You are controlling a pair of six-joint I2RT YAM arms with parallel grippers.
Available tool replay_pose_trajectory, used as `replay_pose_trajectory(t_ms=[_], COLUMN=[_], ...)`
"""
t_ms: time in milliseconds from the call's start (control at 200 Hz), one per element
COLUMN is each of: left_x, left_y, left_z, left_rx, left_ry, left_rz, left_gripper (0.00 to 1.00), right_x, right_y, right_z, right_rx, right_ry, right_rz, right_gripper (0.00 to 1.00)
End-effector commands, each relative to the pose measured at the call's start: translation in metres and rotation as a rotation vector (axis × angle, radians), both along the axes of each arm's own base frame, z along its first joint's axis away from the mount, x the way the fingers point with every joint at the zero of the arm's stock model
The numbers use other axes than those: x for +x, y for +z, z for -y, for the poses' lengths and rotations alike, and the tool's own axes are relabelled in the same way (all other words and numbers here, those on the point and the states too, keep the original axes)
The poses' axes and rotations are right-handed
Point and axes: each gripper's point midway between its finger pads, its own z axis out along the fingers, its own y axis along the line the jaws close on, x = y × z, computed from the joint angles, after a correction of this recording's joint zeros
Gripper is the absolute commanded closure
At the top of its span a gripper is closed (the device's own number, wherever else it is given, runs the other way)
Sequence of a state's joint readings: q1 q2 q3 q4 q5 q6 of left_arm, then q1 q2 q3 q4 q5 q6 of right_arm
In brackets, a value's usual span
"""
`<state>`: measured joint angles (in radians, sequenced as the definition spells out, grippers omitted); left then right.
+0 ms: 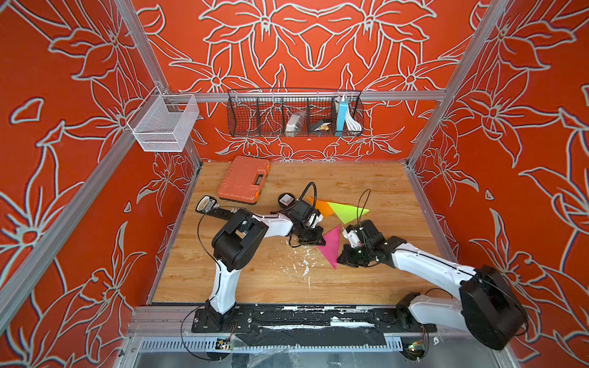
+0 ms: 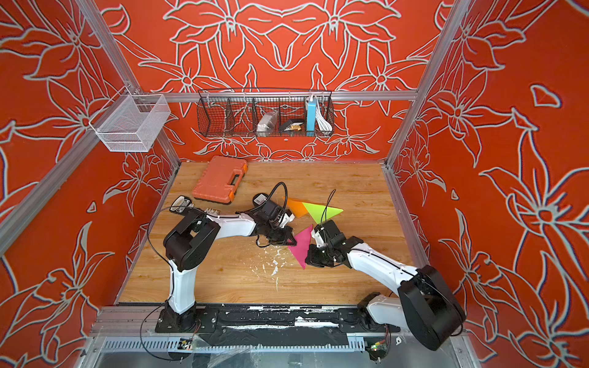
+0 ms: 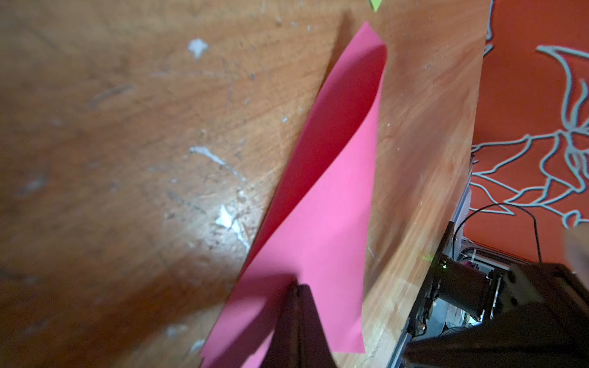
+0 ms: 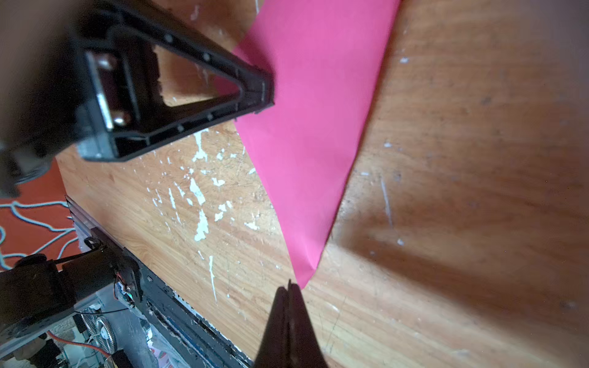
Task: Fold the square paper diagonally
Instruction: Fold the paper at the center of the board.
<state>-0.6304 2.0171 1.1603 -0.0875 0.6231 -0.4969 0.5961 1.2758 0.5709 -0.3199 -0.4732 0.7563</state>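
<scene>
In a top view the left fingers (image 1: 317,241) are pressed together, tip resting on the left corner of the pink paper (image 1: 331,247), seemingly pressing rather than pinching it. The paper lies folded into a triangle at mid-frame on the tabletop (image 1: 255,280), its upper layer slightly bowed. Just right of its lower corner, the right fingers (image 1: 343,256) are closed, empty.

The folded paper (image 1: 331,247) lies on the table (image 1: 255,280), left gripper (image 1: 321,242) touching its 9 o'clock corner, right gripper (image 1: 339,259) just beside at 4 o'clock, two overlapping papers (image 1: 347,212) near at 12 o'clock, tool case (image 1: 243,178) well apart at 10 o'clock.
</scene>
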Motion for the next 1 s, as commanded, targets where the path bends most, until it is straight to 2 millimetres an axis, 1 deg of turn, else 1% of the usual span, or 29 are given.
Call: replay_pose_trajectory(t_ms=[0,120,245,400,500,590,801,896,991], left_x=[-0.016,-0.016,-0.014,-0.013,-0.014,-0.013,-0.011,-0.011,-0.011], left_y=[-0.035,-0.035,-0.037,-0.039,-0.038,-0.038,-0.037,-0.038,-0.038], left_z=[-0.020,-0.018,-0.015,-0.016,-0.017,-0.017,-0.021,-0.020,-0.020], left_rx=[0.127,0.119,0.112,0.118,0.123,0.124,0.135,0.128,0.130], left_ry=[0.015,0.017,0.019,0.023,0.022,0.022,0.028,0.028,0.027], left_rz=[-0.065,-0.071,-0.078,-0.080,-0.076,-0.074,-0.065,-0.073,-0.071], left_gripper=[1.00,1.00,1.00,1.00,1.00,1.00,1.00,1.00,1.00], right_x=[0.010,0.008,-0.004,-0.020,-0.033,-0.042,-0.047,-0.050,-0.045], right_y=[-0.002,-0.018,-0.037,-0.049,-0.058,-0.062,-0.043,-0.034,-0.021], right_z=[-0.009,-0.011,-0.013,-0.017,-0.014,-0.010,-0.002,-0.003,-0.008], right_rx=[0.020,0.013,-0.006,-0.052,-0.094,-0.117,-0.124,-0.092,-0.069], right_ry=[-0.017,-0.014,0.034,0.138,0.195,0.217,0.238,0.237,0.239], right_rz=[0.002,-0.035,-0.095,-0.134,-0.169,-0.179,-0.134,-0.126,-0.097], right_gripper=[1.00,1.00,1.00,1.00,1.00,1.00,1.00,1.00,1.00])
